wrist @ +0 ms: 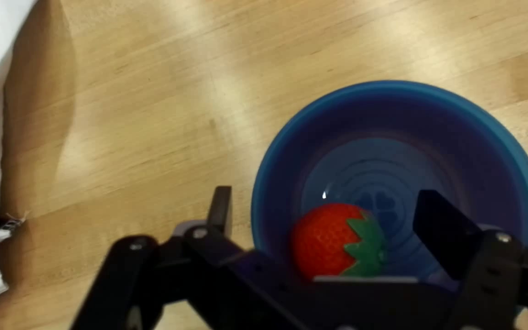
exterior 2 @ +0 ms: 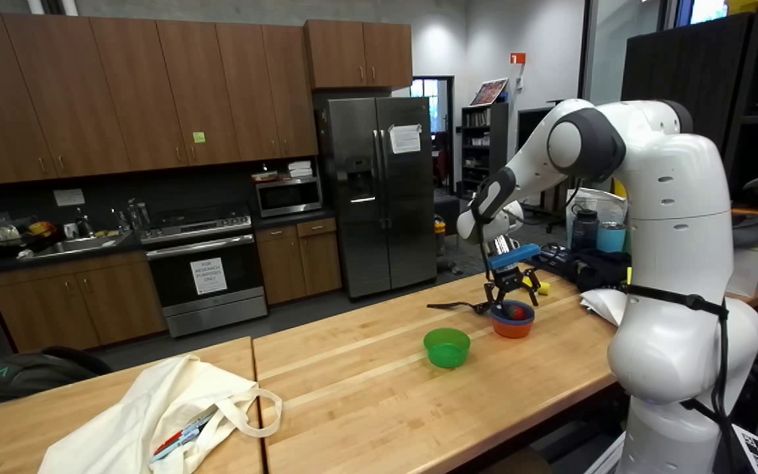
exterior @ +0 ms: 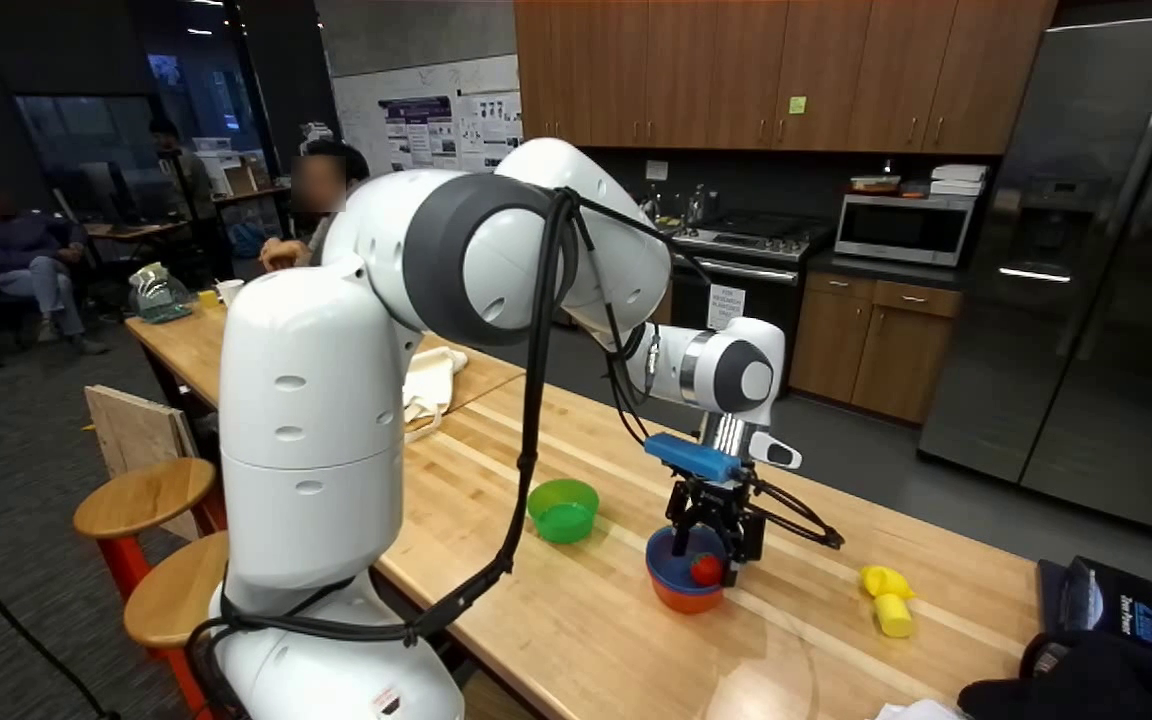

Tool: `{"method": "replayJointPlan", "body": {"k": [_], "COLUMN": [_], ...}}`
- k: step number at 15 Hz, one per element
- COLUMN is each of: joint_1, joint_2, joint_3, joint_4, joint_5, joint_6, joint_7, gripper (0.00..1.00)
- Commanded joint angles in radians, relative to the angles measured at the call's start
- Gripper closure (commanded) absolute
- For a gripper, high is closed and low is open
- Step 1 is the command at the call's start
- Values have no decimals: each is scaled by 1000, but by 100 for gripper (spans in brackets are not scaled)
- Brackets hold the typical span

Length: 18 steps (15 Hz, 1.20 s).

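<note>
Gripper [wrist: 323, 201]: fingers wide apart, nothing held; one looks outside the rim of the blue bowl [wrist: 397, 86], the other over its inside.
Strawberry [wrist: 326, 240]: lying in the blue bowl, off-centre, leaves toward the middle.
Bowl wall [wrist: 271, 197]: closing here would likely catch it; gripping strawberry alone seems to want both fingers inside.
Orange bowl [exterior: 686, 599]: shows beneath the blue one.
Green bowl [exterior 2: 447, 357]: nearby, apart.
</note>
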Motion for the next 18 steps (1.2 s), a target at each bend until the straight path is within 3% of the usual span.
{"method": "replayJointPlan", "body": {"k": [1, 18], "joint_1": [-7, 48], "joint_2": [15, 4], "joint_3": [-8, 19], "joint_4": [5, -2], "joint_5": [-4, -55], "joint_6": [-11, -8], "joint_7": [-7, -3], "gripper": [0, 0]}}
